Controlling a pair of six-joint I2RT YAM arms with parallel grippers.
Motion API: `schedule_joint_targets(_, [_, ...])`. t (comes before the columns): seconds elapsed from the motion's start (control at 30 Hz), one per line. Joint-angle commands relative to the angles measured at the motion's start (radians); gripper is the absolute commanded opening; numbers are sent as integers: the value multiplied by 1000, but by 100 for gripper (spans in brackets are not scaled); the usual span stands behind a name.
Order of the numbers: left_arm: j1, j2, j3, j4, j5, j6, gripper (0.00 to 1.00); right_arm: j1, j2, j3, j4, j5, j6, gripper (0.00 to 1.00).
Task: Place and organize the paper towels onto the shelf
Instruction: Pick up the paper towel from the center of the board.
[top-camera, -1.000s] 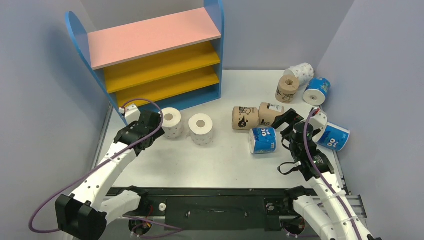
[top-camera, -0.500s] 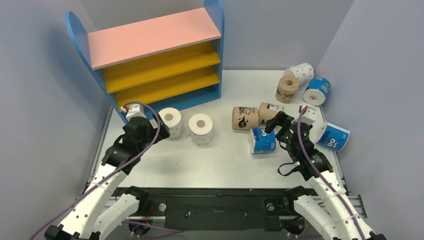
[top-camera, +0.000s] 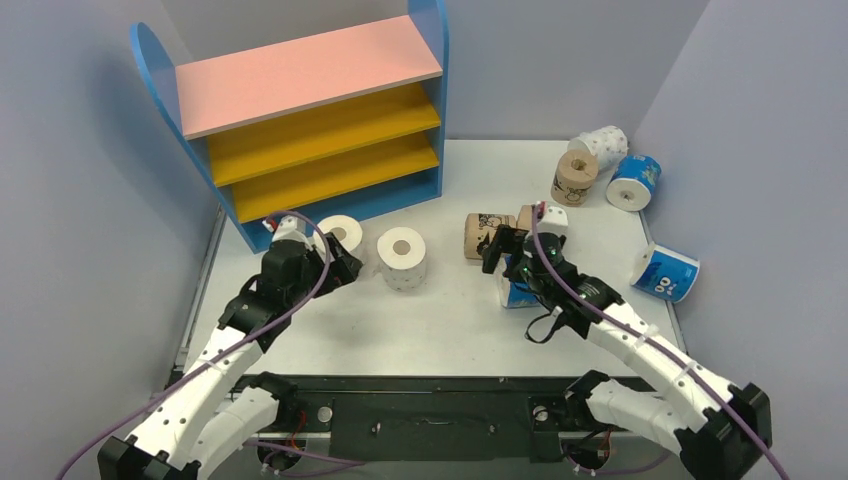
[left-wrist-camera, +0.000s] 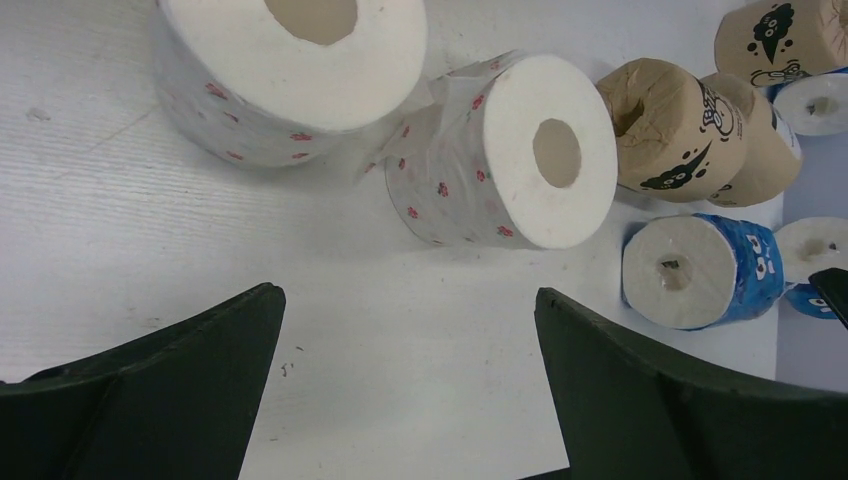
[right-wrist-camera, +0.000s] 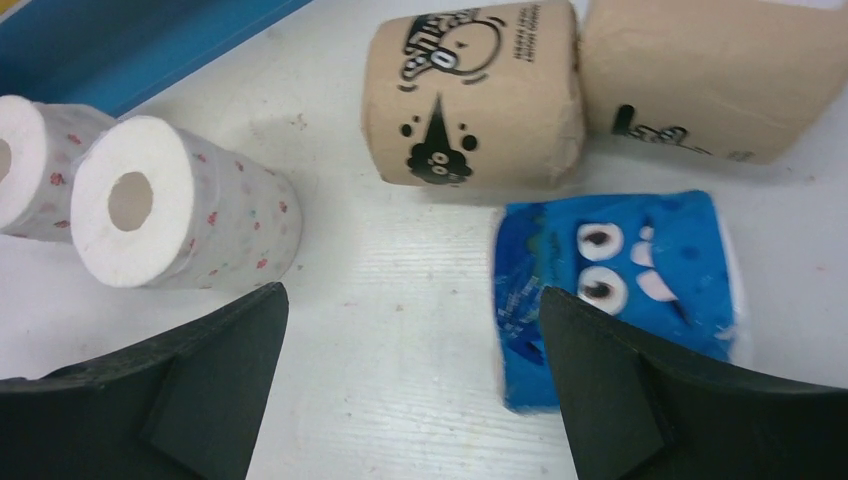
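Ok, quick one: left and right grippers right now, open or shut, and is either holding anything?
Left gripper: open, holding nothing.
Right gripper: open, holding nothing; the blue roll lies by one finger, not gripped.

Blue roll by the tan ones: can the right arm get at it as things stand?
Probably yes. The right gripper hangs over the blue roll with open jaws, and nothing covers it. The roll lies off to one side of the gap, so a sideways shift looks needed.
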Motion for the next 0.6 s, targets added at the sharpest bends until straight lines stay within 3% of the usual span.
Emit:
schedule_joint_targets(0.0, [-11, -4, -20, 87, 38, -62, 96, 111, 145, 166, 36, 105, -24, 91])
schedule_joint_targets(0.4, [-14, -106, -65, 20, -26, -100, 96, 218, 566, 538, -96, 92, -55, 88])
schedule_joint_targets(0.57, [-14, -142, -56, -10, -48, -84, 96, 231, 666, 633, -116, 58, -60, 86])
